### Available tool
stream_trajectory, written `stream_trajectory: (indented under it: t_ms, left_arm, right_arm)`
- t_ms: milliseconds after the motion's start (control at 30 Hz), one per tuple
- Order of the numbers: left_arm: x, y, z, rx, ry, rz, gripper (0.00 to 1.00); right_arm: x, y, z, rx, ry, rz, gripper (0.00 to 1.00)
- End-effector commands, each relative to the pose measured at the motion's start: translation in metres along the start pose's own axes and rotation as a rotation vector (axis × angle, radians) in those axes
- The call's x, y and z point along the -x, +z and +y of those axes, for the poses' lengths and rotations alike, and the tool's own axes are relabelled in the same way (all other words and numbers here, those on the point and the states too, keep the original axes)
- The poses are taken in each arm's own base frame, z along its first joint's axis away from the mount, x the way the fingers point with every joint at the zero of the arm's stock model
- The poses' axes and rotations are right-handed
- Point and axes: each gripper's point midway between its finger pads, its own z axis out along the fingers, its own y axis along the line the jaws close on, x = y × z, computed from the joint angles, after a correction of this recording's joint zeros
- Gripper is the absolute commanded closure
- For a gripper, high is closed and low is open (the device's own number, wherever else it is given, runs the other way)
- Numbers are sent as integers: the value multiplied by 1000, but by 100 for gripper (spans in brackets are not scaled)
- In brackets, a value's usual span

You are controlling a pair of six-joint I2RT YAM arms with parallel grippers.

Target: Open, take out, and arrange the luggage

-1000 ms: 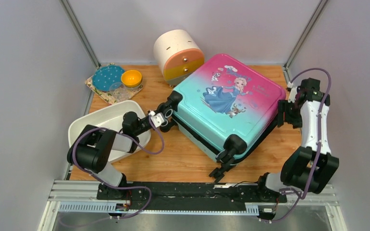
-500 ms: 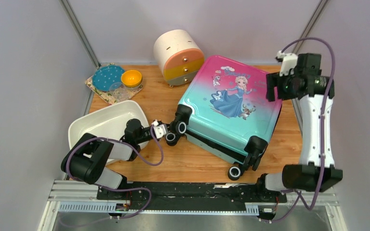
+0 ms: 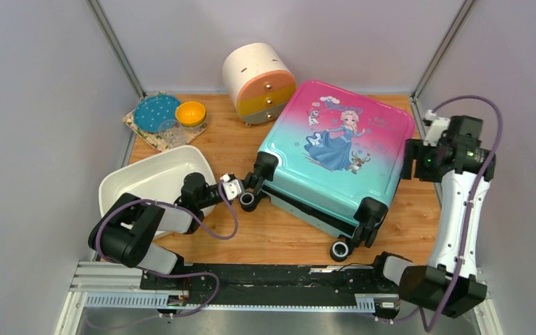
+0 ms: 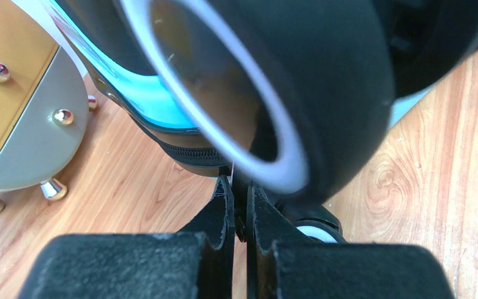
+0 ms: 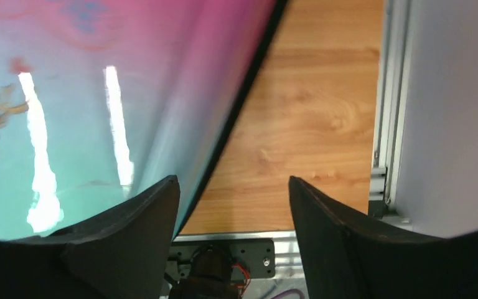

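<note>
The right arm has come down: half a second ago it was raised over the luggage's (image 3: 335,157) 1 o'clock corner; now the right claw (image 5: 233,180) hangs at the case's 3 o'clock side. It is spread wide and holds nothing, with only bare surface (image 3: 251,237) between its fingers and the teal shell edge just beside the left one. Against a second ago the case has swung, and its wheel end now points toward 7 o'clock. Since the arm dropped it has hardly shifted.

The luggage lies right of centre, print side up, with the cabinet (image 3: 258,80) at its 11 o'clock and the basin (image 3: 146,178) well off at 9. The left claw (image 3: 243,190) sits at the 9 o'clock wheel (image 4: 274,93), its jaws nearly together. Whether they pinch a zip tab I cannot tell.

My reading is that the case has been turned into place but not yet opened, so the zip comes next
</note>
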Motion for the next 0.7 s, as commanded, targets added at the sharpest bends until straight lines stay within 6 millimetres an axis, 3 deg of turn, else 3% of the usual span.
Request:
stream_trajectory:
  t_ms: [0,100,200,267,367,567,600,667]
  left_arm:
    - [22,3,-1,-19,43,-71,100]
    - [22,4,0,-18,42,-72,100]
    - [23,5,1,-15,45,-74,100]
    - [24,6,1,-16,43,-76,100]
    - [29,6,-3,-33,54,-98,100]
    - [40,8,-7,-59,100,-141,100]
    - [42,9,-7,-61,104,-147,100]
    - [43,11,-7,-67,108,-153,100]
  right_arm:
    - [-34,12,-48,-41,354,162,31]
    - [-39,19,-66,-45,445,208,34]
    - [-45,36,-69,-47,455,234,37]
    - [-55,55,-61,-2,472,302,38]
    - [-53,83,-41,102,489,357,39]
    - [-12,138,-13,271,462,347,42]
    - [9,140,-5,304,417,311,42]
    - [27,153,4,338,396,312,43]
